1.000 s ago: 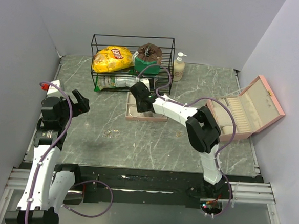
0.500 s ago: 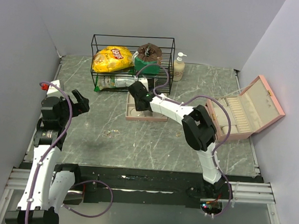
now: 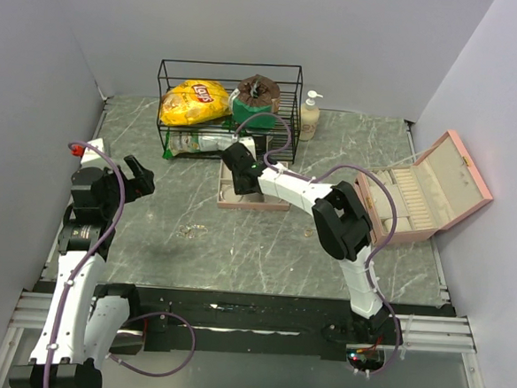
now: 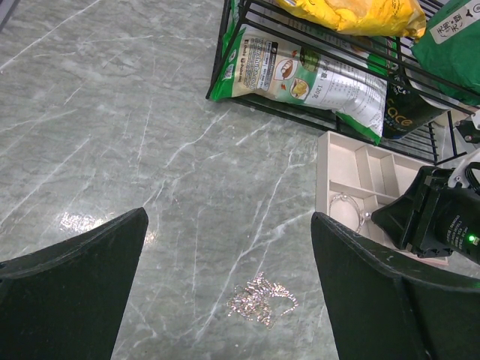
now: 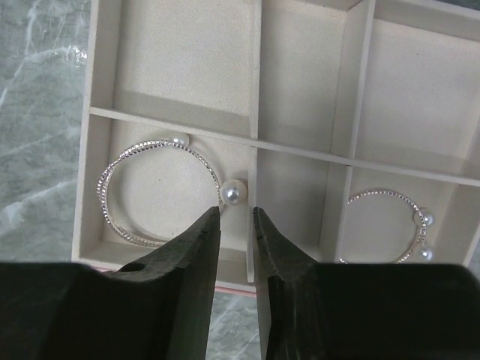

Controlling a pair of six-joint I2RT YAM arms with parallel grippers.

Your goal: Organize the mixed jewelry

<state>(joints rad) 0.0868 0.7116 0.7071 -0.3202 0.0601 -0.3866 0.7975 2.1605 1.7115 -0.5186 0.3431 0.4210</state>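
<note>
The mixed jewelry shows as a tangled pile of fine silver chain [image 3: 192,231] on the marble, also in the left wrist view [image 4: 262,289], and a tiny piece [image 3: 310,234] further right. The beige compartment tray [image 3: 275,206] holds a thin hoop with pearl ends [image 5: 154,191] in its near left cell and a smaller pearl hoop [image 5: 386,225] to the right. My right gripper [image 5: 236,212] hovers over the near left cell beside the pearl, jaws a narrow gap apart and empty; from above it sits at the tray's left end [image 3: 238,182]. My left gripper [image 3: 144,175] is wide open and empty above the table, with the chain pile between its fingers in its own view [image 4: 229,217].
A black wire rack [image 3: 229,103] with snack bags stands behind the tray, a soap bottle [image 3: 310,116] beside it. The open pink quilted box [image 3: 427,192] sits at the right. The right arm's elbow [image 3: 338,219] hangs over the table's middle right.
My right arm has shifted a little to the left, bringing its gripper further over the tray's left end. The left arm and the chain pile have not moved.
</note>
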